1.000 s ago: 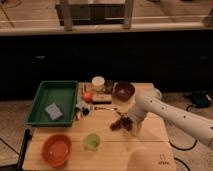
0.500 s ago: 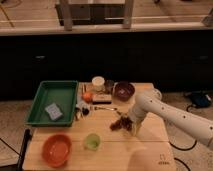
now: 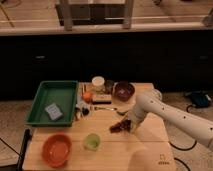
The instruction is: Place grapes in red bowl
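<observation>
The grapes (image 3: 117, 127), a small dark reddish-purple bunch, lie on the wooden table (image 3: 150, 145) right of centre. My gripper (image 3: 127, 124) is down at the bunch, right against its right side, at the end of the white arm (image 3: 170, 116) that reaches in from the right. The red bowl (image 3: 56, 149), wide and orange-red, sits at the table's front left, well apart from the grapes. Whether the bunch is held cannot be made out.
A small green cup (image 3: 91, 141) stands between the red bowl and the grapes. A green tray (image 3: 52, 101) with a blue sponge (image 3: 52, 111) is at the back left. A dark maroon bowl (image 3: 124, 90), a white jar (image 3: 98, 82) and an orange fruit (image 3: 88, 96) stand at the back.
</observation>
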Robot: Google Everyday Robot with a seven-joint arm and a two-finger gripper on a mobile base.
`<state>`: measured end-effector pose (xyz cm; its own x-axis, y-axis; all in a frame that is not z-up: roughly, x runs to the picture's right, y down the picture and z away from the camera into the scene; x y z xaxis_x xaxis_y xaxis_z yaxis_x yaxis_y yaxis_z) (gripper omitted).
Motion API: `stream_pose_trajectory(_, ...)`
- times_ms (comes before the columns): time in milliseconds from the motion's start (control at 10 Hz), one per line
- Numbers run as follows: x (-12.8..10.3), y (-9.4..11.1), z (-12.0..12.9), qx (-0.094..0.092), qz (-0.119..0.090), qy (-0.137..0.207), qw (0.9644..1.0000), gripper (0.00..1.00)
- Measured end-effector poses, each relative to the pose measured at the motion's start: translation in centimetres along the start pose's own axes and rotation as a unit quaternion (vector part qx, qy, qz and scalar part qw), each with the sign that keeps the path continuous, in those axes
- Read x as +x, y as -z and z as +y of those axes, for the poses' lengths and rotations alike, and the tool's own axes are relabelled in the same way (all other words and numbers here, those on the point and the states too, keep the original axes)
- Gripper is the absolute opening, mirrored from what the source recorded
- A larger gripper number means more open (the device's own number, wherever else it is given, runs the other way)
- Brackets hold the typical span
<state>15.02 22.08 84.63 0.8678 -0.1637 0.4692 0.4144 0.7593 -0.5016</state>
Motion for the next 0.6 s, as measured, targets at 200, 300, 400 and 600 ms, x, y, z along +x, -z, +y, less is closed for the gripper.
stream_pose_trajectory(200, -0.2, 0.4, -0.2, 0.002, 0.001, -0.002, 1.0000, 0.31)
stream_pose_trajectory(300, -0.5, 1.3, -0.4, 0.005, 0.003, -0.002, 1.0000, 0.21)
stream_pose_trajectory(400, -0.7, 2.4, -0.5, 0.008, 0.006, -0.002, 1.0000, 0.10)
stream_pose_trajectory(600, -0.8, 3.4, -0.3, 0.009, 0.011, -0.002, 0.9999, 0.00)
